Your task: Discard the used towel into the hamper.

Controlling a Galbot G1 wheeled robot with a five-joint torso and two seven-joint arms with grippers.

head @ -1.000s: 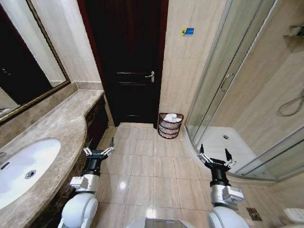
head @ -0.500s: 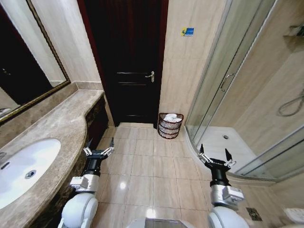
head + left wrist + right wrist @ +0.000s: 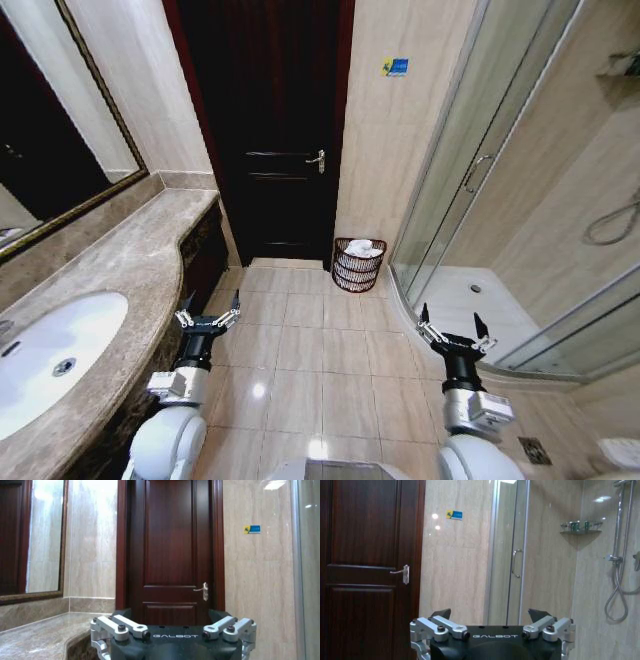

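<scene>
I have both arms held low in front of the base over the tiled floor (image 3: 310,350). The left gripper (image 3: 208,307) has its fingers spread wide with nothing between them, just beside the edge of the marble counter (image 3: 120,270). The right gripper (image 3: 452,328) is spread just as wide and equally bare, near the curved base of the glass shower enclosure (image 3: 470,180). The hamper (image 3: 359,264) stands well ahead of both, on the floor against the wall between the dark wooden door (image 3: 275,130) and the shower, with a white towel (image 3: 365,248) lying in its top. A white sink (image 3: 50,355) is set into the counter on my left, under a framed mirror (image 3: 50,140)
</scene>
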